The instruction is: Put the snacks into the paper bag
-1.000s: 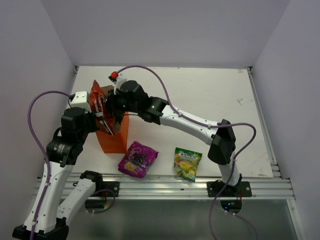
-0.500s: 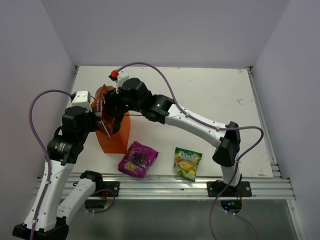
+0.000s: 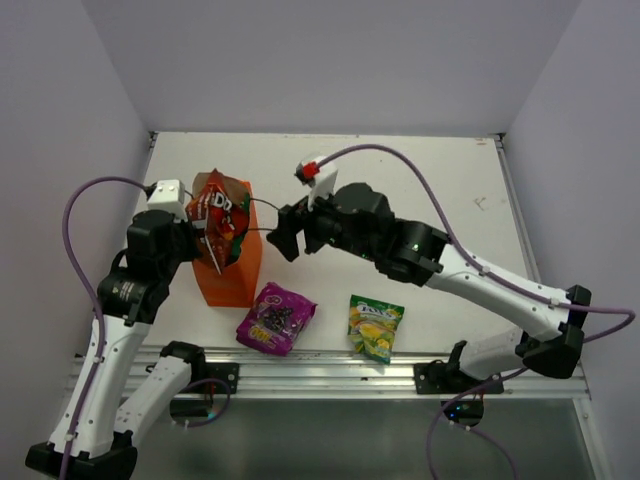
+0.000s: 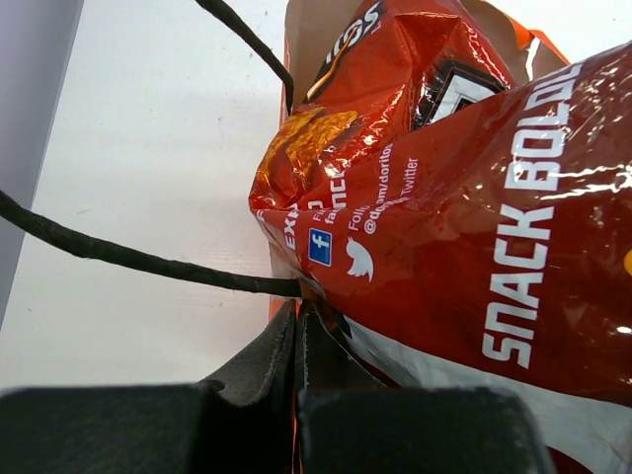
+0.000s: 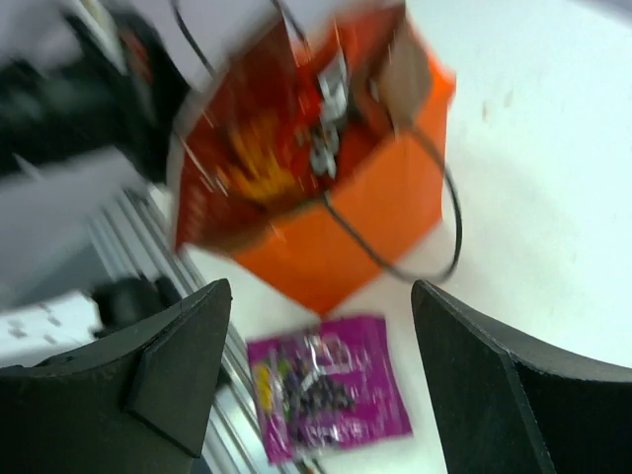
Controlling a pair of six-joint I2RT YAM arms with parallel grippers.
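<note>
The left gripper (image 4: pixel 298 316) pinches the paper bag (image 3: pixel 230 285) by its rim, steadying it, I judge, while the red Doritos bag (image 3: pixel 220 212) stands half in. The right gripper (image 3: pixel 285 232) hangs wide, empty.

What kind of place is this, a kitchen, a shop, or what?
Probably a robotics lab test cell: a white table boxed in by plain walls, with a left arm and right arm bolted to a metal rail.
</note>
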